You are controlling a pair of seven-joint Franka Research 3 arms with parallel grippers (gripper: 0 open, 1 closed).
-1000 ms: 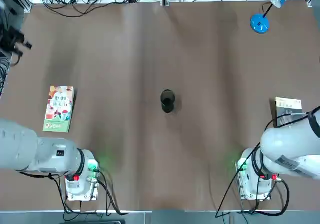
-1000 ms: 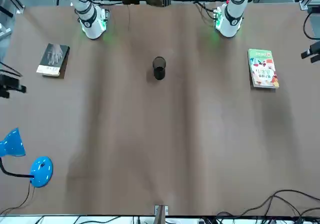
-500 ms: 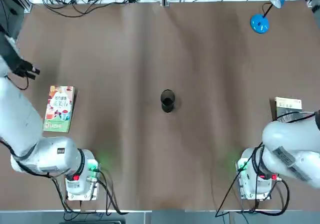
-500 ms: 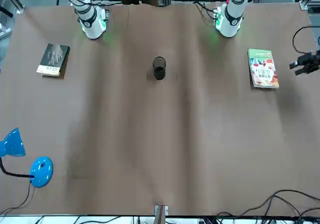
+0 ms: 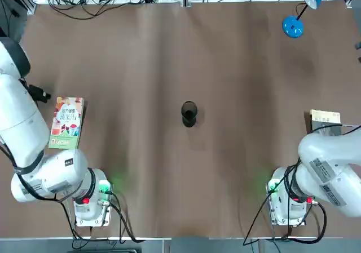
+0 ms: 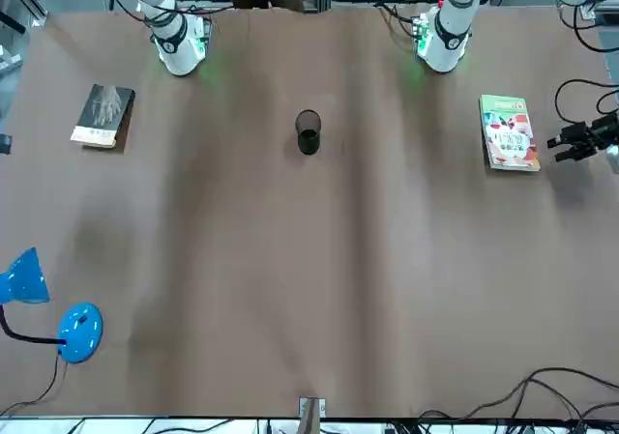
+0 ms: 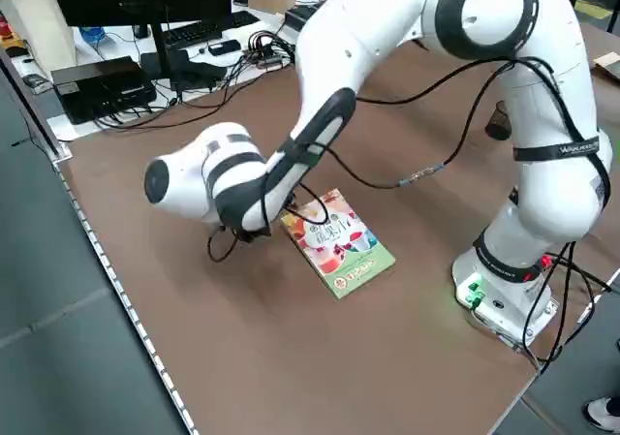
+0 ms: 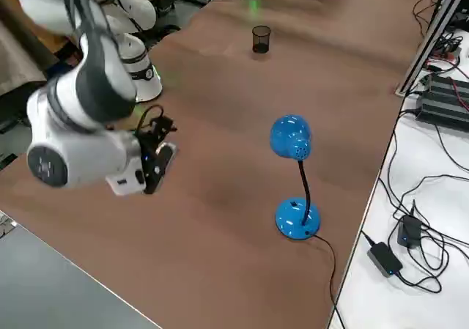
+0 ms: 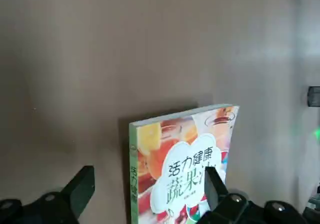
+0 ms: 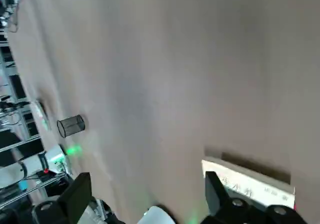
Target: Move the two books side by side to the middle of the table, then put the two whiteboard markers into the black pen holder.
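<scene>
The colourful book (image 5: 67,123) lies flat near the table's left edge. My left gripper (image 5: 43,93) hovers open just off that book's far left corner; the left wrist view shows the book (image 9: 181,160) between and beyond the open fingers (image 9: 80,189). The dark grey book (image 5: 325,120) lies near the right edge, partly under my right arm. My right gripper (image 8: 155,144) hangs open above the table beyond that book (image 10: 250,184). The black pen holder (image 5: 189,114) stands upright at the table's (image 5: 186,50) middle. The whiteboard markers are out of view.
A blue desk lamp (image 5: 293,25) stands at the far right corner, its head (image 8: 290,137) raised over the table. Cables and power bricks run along the far edge. Both arm bases (image 5: 90,205) sit at the near edge.
My left gripper has swung from the far left edge toward the colourful book's corner and come lower. My right arm has moved a good way and its gripper has come lower at the table's right edge.
</scene>
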